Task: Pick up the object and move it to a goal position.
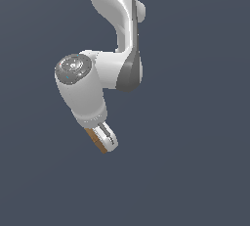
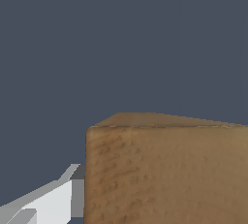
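A tan-brown block, the object (image 1: 96,141), sits against the white gripper (image 1: 104,140) at the end of the tilted arm in the exterior view. Only a narrow brown strip of it shows beside the white fingers (image 1: 108,137). In the wrist view the object (image 2: 167,169) fills much of the frame, very close to the camera, with one white finger (image 2: 48,201) pressed against its side. The other finger is hidden behind the block. The gripper appears shut on the object, which hangs in the air against the plain backdrop.
The white arm's upper links (image 1: 119,5) come down from the upper middle of the exterior view. A plain dark blue-grey backdrop surrounds everything; no table, edge or other object shows.
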Controlling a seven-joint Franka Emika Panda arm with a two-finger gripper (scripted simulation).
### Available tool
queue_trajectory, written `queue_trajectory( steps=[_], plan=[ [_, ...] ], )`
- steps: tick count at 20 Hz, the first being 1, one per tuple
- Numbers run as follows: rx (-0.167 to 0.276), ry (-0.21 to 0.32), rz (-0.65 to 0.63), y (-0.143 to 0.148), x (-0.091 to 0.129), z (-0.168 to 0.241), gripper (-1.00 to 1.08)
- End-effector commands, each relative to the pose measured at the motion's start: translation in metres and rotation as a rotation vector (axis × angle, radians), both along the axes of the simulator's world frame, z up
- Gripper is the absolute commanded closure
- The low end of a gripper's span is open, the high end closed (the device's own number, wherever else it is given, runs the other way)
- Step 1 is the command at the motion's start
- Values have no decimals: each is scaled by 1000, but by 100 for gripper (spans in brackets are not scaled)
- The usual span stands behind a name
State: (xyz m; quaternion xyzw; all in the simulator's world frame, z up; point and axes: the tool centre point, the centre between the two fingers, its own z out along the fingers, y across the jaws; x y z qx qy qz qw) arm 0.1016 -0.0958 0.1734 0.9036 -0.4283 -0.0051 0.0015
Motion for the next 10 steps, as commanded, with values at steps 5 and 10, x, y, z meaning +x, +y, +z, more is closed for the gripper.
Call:
queue_trajectory(
  steps=[5, 10],
  plan=[
    [-2, -10, 0, -2, 15, 9, 108],
    [-2, -10, 0, -3, 19, 10, 108]
  ],
)
